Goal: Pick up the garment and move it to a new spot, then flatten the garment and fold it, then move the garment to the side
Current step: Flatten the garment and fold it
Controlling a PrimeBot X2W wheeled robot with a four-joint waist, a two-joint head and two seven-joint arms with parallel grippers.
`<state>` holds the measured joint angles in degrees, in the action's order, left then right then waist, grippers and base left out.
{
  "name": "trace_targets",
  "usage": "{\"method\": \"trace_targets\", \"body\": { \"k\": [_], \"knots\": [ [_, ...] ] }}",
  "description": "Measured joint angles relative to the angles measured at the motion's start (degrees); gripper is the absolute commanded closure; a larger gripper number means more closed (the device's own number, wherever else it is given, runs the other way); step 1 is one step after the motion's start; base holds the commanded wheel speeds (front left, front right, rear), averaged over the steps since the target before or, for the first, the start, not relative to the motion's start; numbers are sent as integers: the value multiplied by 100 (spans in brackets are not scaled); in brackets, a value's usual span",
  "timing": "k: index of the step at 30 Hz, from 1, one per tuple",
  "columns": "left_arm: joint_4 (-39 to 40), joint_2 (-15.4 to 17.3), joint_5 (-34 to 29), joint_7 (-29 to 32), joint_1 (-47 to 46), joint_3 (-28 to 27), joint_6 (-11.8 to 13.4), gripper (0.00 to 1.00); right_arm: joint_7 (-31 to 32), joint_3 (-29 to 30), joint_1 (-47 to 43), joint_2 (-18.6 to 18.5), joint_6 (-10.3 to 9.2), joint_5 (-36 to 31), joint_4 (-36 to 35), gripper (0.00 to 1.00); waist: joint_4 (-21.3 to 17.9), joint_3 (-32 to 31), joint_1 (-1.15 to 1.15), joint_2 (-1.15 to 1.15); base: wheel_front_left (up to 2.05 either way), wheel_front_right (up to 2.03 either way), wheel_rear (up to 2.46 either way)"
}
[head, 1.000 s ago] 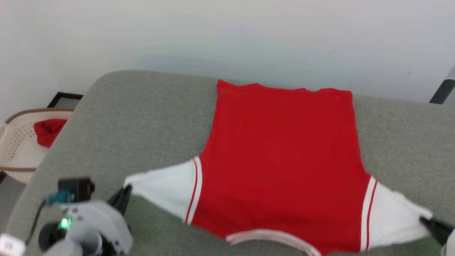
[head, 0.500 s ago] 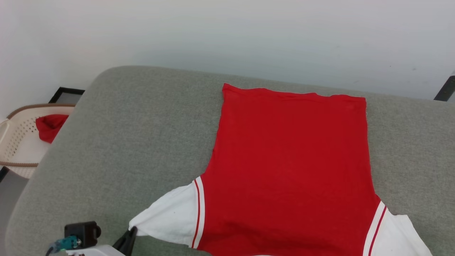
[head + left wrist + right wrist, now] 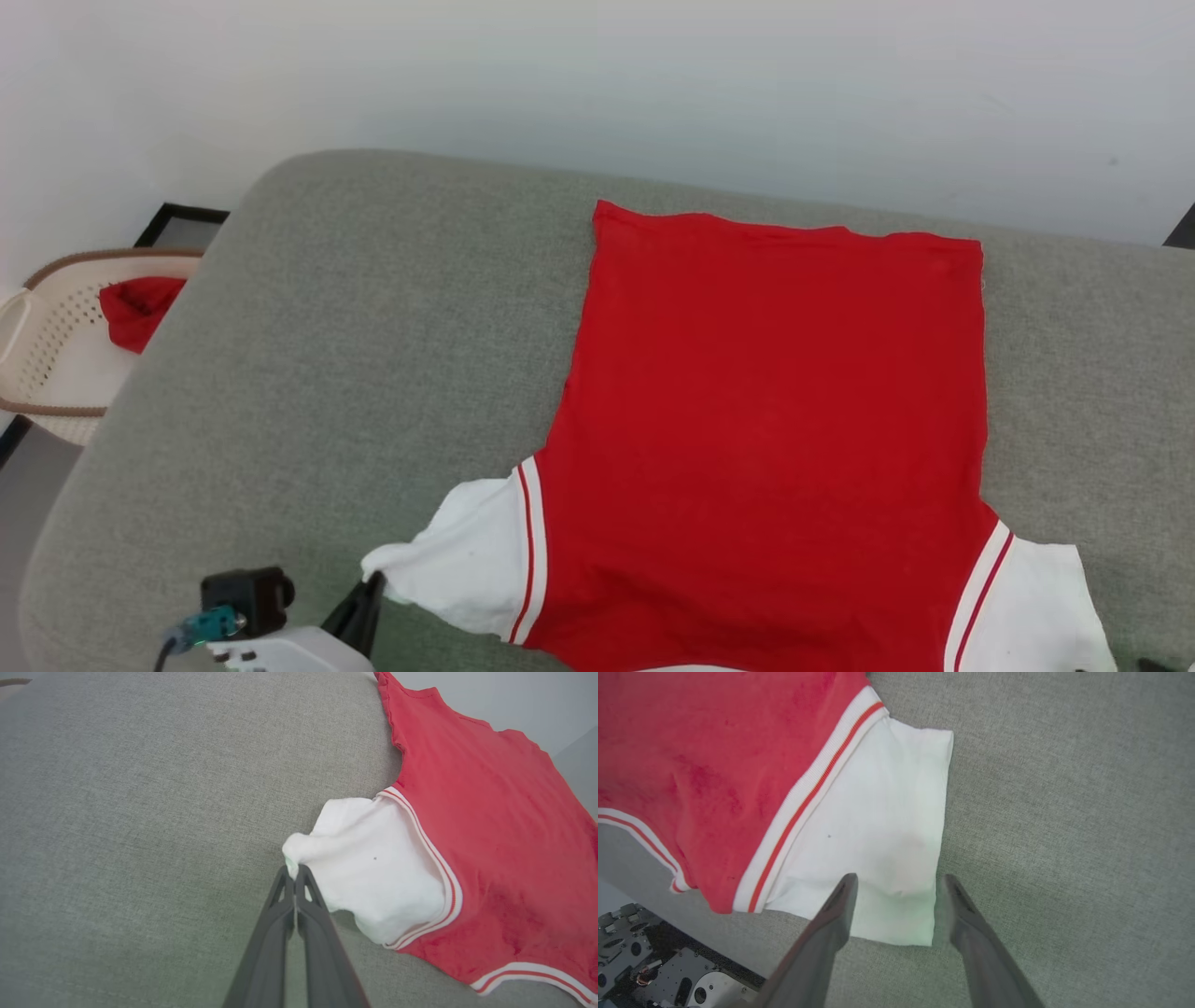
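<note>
The garment (image 3: 775,420) lies spread flat on the grey cushion (image 3: 355,355), plain red side up, hem toward the wall. Its white sleeves point outward near the front edge. My left gripper (image 3: 366,597) sits at the lower left, shut on the bunched tip of the left sleeve (image 3: 457,560). The left wrist view shows that left gripper (image 3: 294,870) pinching the sleeve's (image 3: 369,858) corner. My right gripper (image 3: 900,879) stands open above the right sleeve (image 3: 878,835). That sleeve lies flat on the cushion, and neither finger holds it.
A cream perforated basket (image 3: 37,373) holding a small red cloth bundle (image 3: 135,308) stands off the cushion's left end. A pale wall (image 3: 653,84) runs close behind. Bare cushion stretches left of the garment. Robot base hardware (image 3: 644,961) shows below the front edge.
My right gripper has opened and let go of the right sleeve, which now lies flat. The left sleeve has gone from taut to slack and bunched. The head camera has shifted.
</note>
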<state>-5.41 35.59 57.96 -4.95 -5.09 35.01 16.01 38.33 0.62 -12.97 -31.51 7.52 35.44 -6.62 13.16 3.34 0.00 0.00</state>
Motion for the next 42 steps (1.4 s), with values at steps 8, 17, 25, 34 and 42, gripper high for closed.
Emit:
{"method": "trace_targets", "body": {
  "k": [8,17,25,34,42],
  "knots": [
    [-140,-172,-48,-142,-133,31,-83,100,274,272,66,94,0,-260,-524,0,24,180,0,0,0,0,0],
    [-199,-308,-98,-265,-318,45,-151,100,505,568,1171,220,0,-579,-1165,0,96,406,0,1,0,0,0],
    [-312,-578,-193,-288,-712,204,-346,100,241,226,3125,90,0,-760,219,0,341,657,0,0,0,0,0],
    [-666,-981,-286,-390,-1155,377,-636,100,110,-86,4771,-202,-1,-942,2207,0,779,1063,0,0,0,0,0],
    [-1124,-1422,-358,-536,-1622,560,-1027,100,214,-124,5713,-442,0,-1138,3743,0,1295,1503,0,0,0,0,0]
  ]
}}
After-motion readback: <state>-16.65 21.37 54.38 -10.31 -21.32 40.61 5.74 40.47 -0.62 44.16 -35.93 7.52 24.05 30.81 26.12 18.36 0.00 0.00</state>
